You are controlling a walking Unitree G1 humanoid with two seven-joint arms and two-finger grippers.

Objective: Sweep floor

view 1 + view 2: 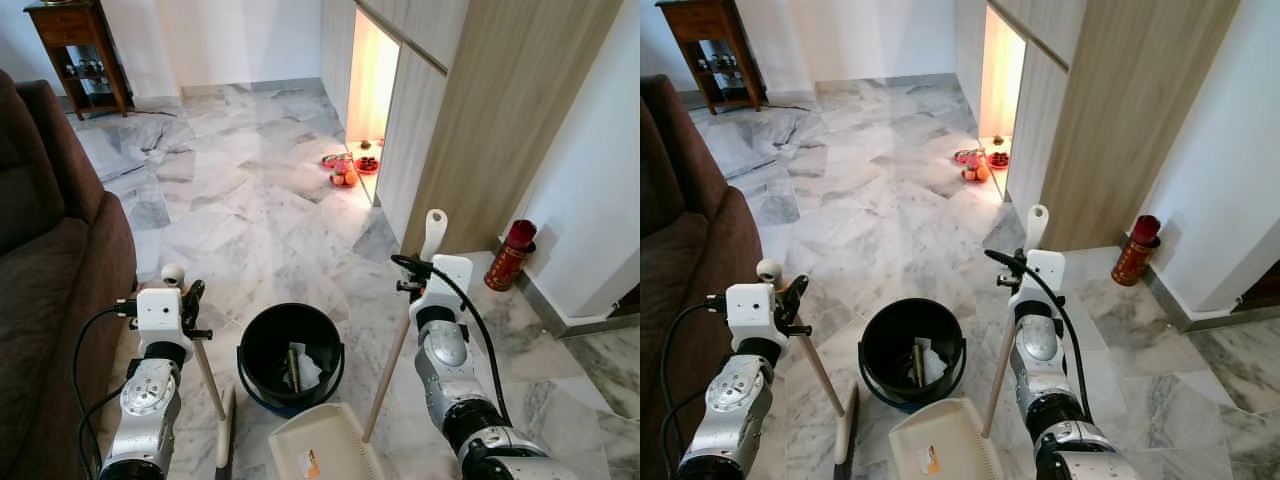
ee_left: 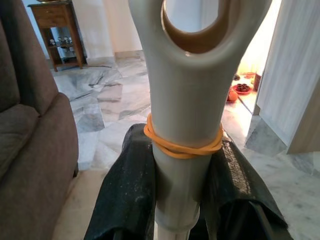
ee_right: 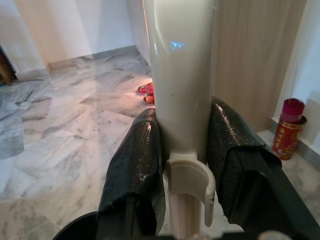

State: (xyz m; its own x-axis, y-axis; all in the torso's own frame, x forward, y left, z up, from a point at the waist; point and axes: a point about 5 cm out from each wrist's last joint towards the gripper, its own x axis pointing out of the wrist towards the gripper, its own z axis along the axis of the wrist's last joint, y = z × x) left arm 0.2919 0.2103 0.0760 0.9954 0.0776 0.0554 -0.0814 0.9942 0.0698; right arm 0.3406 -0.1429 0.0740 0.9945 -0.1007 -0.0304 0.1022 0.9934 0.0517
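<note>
Both arms raised forward, each gripper clamped on a handle.
Left gripper (image 2: 182, 200) pinches the broom handle (image 2: 187, 100) between its black fingers; right gripper (image 3: 185, 180) likewise squeezes the dustpan handle (image 3: 180, 75), forearms angled upward.

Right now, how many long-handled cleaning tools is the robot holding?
2. The left gripper is shut on the broom handle, left of the black bucket. The right gripper is shut on the dustpan handle, right of the bucket, with the dustpan in front.

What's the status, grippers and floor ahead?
Left gripper shut on broom handle. Right gripper shut on dustpan handle; dustpan down by black bucket. Marble floor ahead open.
</note>
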